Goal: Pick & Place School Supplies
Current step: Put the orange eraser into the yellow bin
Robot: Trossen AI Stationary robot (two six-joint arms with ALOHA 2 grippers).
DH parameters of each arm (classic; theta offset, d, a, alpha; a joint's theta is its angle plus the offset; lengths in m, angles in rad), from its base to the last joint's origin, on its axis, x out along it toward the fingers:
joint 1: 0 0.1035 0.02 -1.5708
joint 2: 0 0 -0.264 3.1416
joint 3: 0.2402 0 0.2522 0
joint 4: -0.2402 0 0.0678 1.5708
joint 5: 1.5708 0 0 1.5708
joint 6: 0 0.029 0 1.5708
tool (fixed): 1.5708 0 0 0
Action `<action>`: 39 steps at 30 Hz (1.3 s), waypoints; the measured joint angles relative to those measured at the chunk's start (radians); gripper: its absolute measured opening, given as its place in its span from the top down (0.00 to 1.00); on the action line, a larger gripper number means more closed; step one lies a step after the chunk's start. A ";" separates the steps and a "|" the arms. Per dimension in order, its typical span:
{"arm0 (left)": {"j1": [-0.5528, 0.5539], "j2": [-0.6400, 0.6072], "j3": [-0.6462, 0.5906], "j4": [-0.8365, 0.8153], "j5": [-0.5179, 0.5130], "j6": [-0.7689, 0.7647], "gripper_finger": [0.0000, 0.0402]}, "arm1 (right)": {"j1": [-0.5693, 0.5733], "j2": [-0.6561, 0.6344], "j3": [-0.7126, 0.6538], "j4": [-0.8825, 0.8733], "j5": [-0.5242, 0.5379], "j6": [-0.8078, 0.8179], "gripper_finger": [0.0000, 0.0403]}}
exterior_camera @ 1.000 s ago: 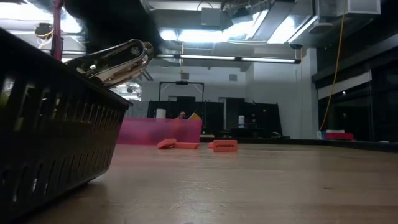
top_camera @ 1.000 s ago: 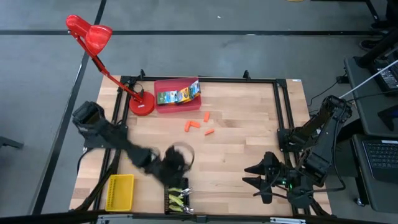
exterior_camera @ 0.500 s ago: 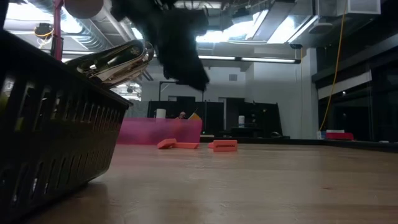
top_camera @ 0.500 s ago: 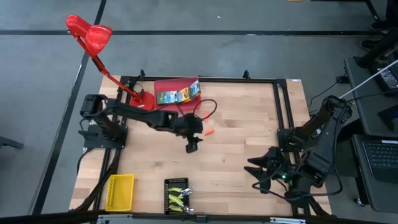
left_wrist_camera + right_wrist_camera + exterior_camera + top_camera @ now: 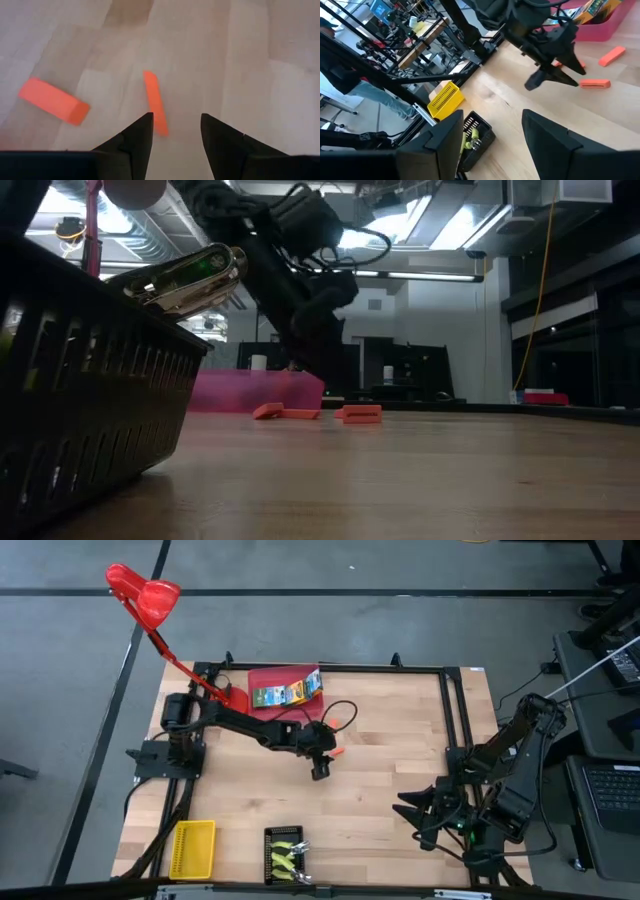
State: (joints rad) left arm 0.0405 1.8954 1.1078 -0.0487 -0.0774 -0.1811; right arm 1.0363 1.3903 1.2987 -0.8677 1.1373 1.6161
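Where no print reads clearly (boxes too small), left gripper [image 5: 172, 131] jaws spread above an orange piece [image 5: 155, 102].

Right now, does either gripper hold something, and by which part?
Nothing is held. The left gripper is open above an orange piece; the right gripper is open and empty near the table's right side.

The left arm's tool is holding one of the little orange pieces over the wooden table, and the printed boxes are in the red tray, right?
Not quite. The left tool is open and empty; the left wrist view shows the stubby orange pieces lying on the wooden table ahead of its fingers. The green-and-yellow printed cardboard boxes are indeed in the red tray.
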 joint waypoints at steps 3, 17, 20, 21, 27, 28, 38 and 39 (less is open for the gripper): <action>0.010 0.035 0.026 -0.002 0.001 0.005 0.61 | 0.000 0.000 0.000 0.006 -0.001 0.000 0.49; 0.039 0.137 0.111 -0.040 -0.015 -0.015 0.73 | 0.000 0.000 0.000 0.022 -0.031 0.000 0.49; 0.051 0.137 0.110 -0.040 0.010 -0.017 0.83 | 0.000 0.000 0.000 0.022 -0.031 -0.005 0.49; 0.055 0.137 0.110 -0.044 0.009 -0.020 0.86 | 0.000 0.000 0.000 0.022 -0.031 -0.008 0.49; 0.066 0.119 0.109 -0.075 0.081 -0.078 0.93 | 0.000 0.000 0.000 0.023 -0.031 -0.030 0.49; 0.060 0.106 0.108 -0.098 0.089 -0.083 0.93 | 0.000 0.000 0.000 0.024 -0.031 -0.032 0.49; -0.142 -0.179 0.108 -0.429 0.054 -0.201 0.93 | 0.003 0.000 0.000 0.066 -0.014 -0.109 0.48; -0.178 -0.211 0.109 -0.487 0.055 -0.232 0.93 | 0.005 0.000 0.000 0.072 -0.012 -0.119 0.48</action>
State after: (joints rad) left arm -0.1379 1.6846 1.2163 -0.5361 -0.0221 -0.4128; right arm 1.0413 1.3903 1.2985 -0.7953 1.1250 1.4974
